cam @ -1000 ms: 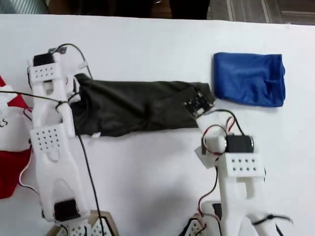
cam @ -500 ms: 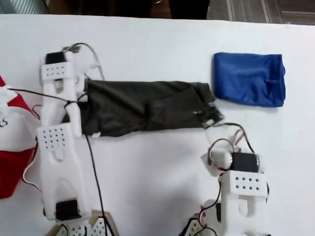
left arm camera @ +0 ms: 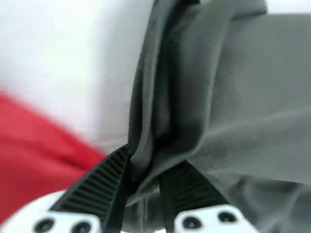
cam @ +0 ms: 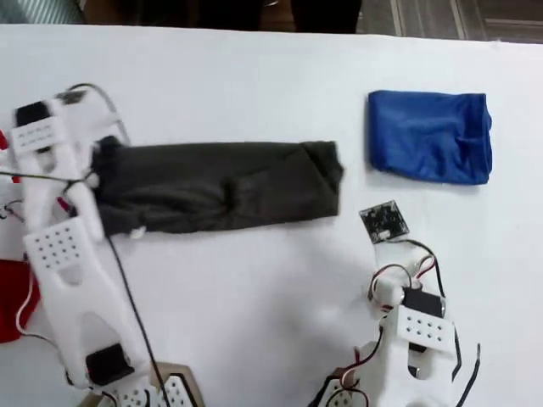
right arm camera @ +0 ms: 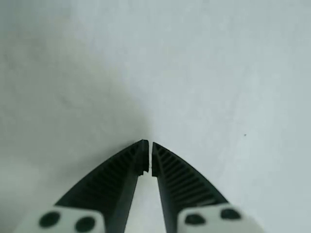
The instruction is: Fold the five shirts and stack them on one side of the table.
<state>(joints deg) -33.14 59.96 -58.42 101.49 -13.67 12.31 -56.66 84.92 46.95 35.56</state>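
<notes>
A dark grey shirt [cam: 221,186], folded into a long strip, lies across the middle of the table. My left gripper [left arm camera: 146,165] is shut on a bunched fold of the dark shirt [left arm camera: 233,97] at its left end, where the left arm [cam: 59,246] stands. A folded blue shirt [cam: 430,136] lies at the back right. My right gripper [right arm camera: 149,145] is shut on nothing, over bare white table. The right arm [cam: 416,326] sits near the front edge, apart from the dark shirt's right end.
A red and white shirt [cam: 10,297] lies at the table's left edge, partly under the left arm, and the red shirt [left arm camera: 34,141] is close beside the left gripper. Bare white table [cam: 254,76] stretches behind the shirts and between the two arms.
The left arm has dragged the dark shirt to the left. The right gripper has let go of the shirt's right end and drawn back toward the front edge.
</notes>
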